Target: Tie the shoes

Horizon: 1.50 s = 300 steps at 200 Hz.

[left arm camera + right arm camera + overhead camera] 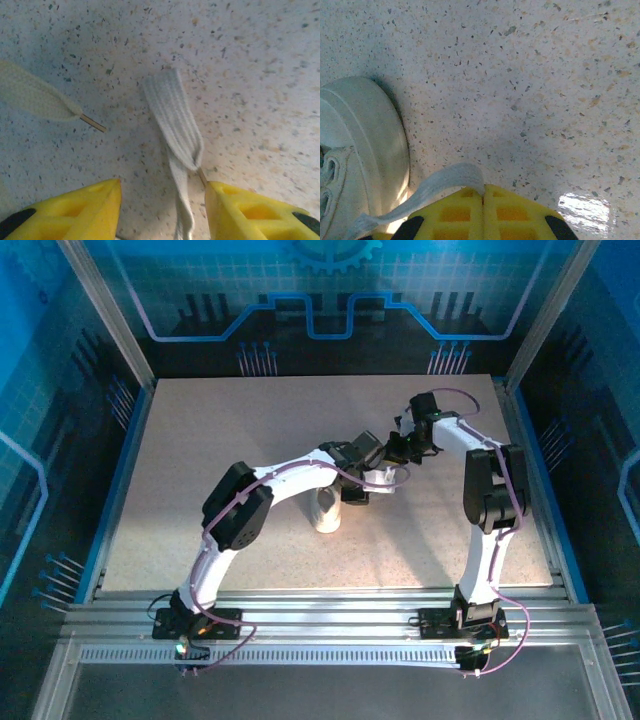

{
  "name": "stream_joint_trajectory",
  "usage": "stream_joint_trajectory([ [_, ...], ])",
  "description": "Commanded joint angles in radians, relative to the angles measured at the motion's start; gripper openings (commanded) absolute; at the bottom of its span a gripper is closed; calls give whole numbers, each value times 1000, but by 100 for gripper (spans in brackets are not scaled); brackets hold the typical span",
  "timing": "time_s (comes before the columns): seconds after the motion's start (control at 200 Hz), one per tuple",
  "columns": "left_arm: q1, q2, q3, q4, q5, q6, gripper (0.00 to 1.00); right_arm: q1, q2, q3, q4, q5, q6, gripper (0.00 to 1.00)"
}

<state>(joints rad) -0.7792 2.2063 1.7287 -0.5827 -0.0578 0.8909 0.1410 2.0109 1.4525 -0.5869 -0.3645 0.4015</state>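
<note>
The small white shoe (327, 512) stands mid-table; its toe and side (365, 150) fill the left of the right wrist view. My right gripper (483, 189) is shut on a white lace (447, 181) that curves from its yellow fingertips back toward the shoe. My left gripper (162, 187) hovers open over the table, its yellow fingers (75, 210) well apart. A folded lace strand (175, 120) lies on the table and runs down between them, close to the right finger. A second lace end (35, 97) with its aglet lies off to the left.
Speckled beige tabletop (250, 430) stretches around the shoe. Both arms meet just behind the shoe, with the left gripper (355, 485) close to the right gripper (400, 450). Aluminium rails (330, 625) run along the near edge, and blue enclosure walls stand at the sides and back.
</note>
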Motion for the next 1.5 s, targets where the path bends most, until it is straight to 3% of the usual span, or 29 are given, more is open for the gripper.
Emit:
stream_joint_trajectory([
  [0.0,-1,49,52,0,-8,41,50,-18,19,33,-31,-43,-17,0],
  [0.345,-7,98,55,-49,37,80,48,-37,8,36,-30,-65,-18,0],
  [0.38,-7,102,63,-66,39,82,42,-38,5,36,-30,-66,-18,0],
  [0.445,-6,101,83,-97,31,69,14,-37,-5,35,-30,-70,-15,0],
  [0.53,6,71,104,-124,38,28,0,-39,-37,17,-15,-87,0,0],
  [0.72,48,-67,87,-124,118,-28,0,-40,-154,-67,89,-128,73,0],
  [0.896,55,-163,76,-125,124,-24,0,-40,-207,-107,140,-139,117,0],
  [1.106,60,-243,59,-100,114,-16,0,-26,-260,-131,161,-151,148,0],
  [1.271,98,-271,46,-77,180,-81,0,-14,-336,-223,269,-148,225,0],
  [1.496,53,-279,-42,-11,194,24,0,-6,-314,-183,230,-134,238,0],
])
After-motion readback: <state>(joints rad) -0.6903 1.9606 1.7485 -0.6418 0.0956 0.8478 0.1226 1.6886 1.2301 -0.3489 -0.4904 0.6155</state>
